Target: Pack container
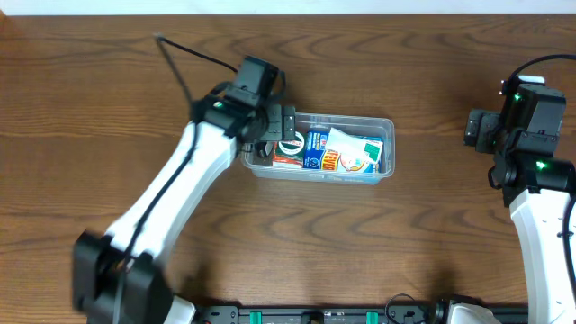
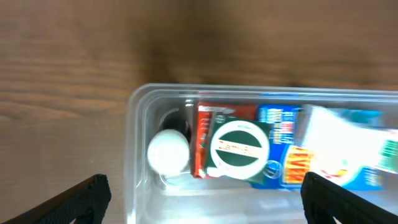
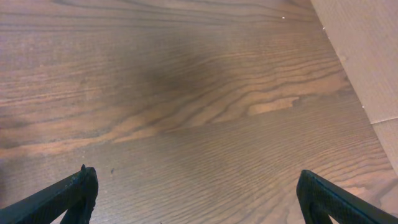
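The clear plastic container (image 1: 387, 126) sits at the table's middle. It holds a green-and-white round lid (image 1: 291, 144), a red box (image 1: 286, 160), a blue packet (image 1: 320, 153) and a white packet (image 1: 358, 151). In the left wrist view the container (image 2: 140, 124) also shows a white round cap (image 2: 168, 151), the green-and-white lid (image 2: 239, 148), the red box (image 2: 204, 134) and the blue packet (image 2: 283, 134). My left gripper (image 1: 281, 124) is open and empty over the container's left end; its fingertips (image 2: 202, 199) straddle the tub. My right gripper (image 1: 477, 130) is open and empty at the far right, over bare wood (image 3: 199, 199).
A black cable (image 1: 193, 58) runs across the table behind the left arm. A pale board edge (image 3: 367, 56) lies at the right in the right wrist view. Brown wooden tabletop (image 1: 108, 135) surrounds the container.
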Motion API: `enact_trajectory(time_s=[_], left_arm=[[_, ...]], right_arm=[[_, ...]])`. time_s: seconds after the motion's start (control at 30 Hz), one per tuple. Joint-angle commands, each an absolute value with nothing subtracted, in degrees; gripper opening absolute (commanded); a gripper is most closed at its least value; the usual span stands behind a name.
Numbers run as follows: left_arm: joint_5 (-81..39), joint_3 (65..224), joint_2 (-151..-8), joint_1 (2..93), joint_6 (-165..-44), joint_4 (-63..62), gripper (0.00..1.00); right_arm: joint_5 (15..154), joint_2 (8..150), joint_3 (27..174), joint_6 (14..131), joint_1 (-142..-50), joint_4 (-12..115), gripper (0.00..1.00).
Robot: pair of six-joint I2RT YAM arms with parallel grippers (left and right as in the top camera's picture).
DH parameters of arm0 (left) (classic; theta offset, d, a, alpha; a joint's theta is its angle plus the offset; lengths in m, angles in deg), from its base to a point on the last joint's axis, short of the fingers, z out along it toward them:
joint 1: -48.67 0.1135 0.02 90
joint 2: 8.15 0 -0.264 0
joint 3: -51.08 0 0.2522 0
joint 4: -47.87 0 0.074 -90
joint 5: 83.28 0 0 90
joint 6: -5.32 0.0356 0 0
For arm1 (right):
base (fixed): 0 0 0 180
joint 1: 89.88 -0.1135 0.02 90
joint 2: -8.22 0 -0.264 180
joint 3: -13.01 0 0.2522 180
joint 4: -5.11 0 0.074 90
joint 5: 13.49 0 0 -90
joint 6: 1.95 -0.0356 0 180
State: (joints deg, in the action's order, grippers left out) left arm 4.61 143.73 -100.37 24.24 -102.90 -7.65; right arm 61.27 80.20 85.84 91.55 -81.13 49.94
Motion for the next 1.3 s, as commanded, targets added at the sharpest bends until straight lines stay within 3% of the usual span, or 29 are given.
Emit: enact_trajectory(time_s=[0.0, 0.33, 0.6, 0.83, 0.97, 1.13, 1.27], left_arm=[[5.64, 144.96, -93.73, 24.29, -103.05, -8.98, 0.98], [6.27, 144.96, -81.58, 23.19, -102.39, -13.44, 0.98], [18.56, 144.94, -74.93, 24.64, -100.03, -30.99, 0.98], [24.74, 142.55, -67.28, 27.15, -100.19, -31.95, 0.98], [23.74, 138.18, -62.17, 32.53, -98.83, -26.01, 0.98], [12.81, 125.55, -53.77, 41.12, -84.43, -4.59, 0.98], [5.51, 112.19, -46.5, 47.3, -81.7, 11.59, 0.98]], right_arm=[[60.63, 79.85, 86.01, 90.86, -80.78, 50.0, 0.99], [60.63, 79.85, 86.01, 90.86, -80.78, 50.0, 0.99], [60.63, 79.85, 86.01, 90.86, -80.78, 50.0, 0.99], [60.63, 79.85, 86.01, 90.86, -80.8, 50.0, 0.99], [60.63, 79.85, 86.01, 90.86, -80.8, 50.0, 0.99], [60.63, 79.85, 86.01, 90.86, -80.8, 50.0, 0.99], [60.63, 79.85, 86.01, 90.86, -80.78, 50.0, 0.99]])
